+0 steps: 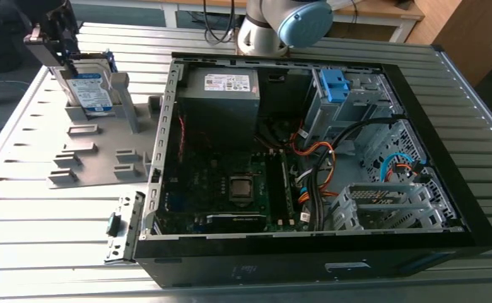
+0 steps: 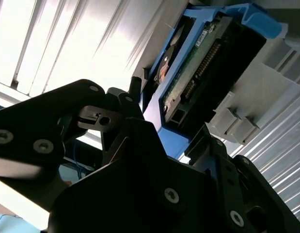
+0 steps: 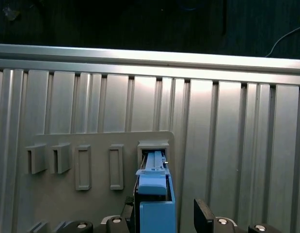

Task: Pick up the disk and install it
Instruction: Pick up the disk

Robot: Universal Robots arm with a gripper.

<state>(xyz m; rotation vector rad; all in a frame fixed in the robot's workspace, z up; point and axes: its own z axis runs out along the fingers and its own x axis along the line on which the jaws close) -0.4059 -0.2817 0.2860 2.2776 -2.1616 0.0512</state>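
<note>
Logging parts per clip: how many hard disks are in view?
1. The disk stands upright in the grey holder on the exterior view's left, outside the computer case. More may sit hidden inside the case's bays.

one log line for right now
gripper open, straddling disk | disk upright in grey holder | not lifted | computer case open

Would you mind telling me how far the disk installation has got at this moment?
Done: nothing installed yet; the disk stands upright in the grey holder, outside the computer case. In hand: in the first wrist view the gripper straddles the disk's top edge, open. Left: the pick-up and the install.
</note>
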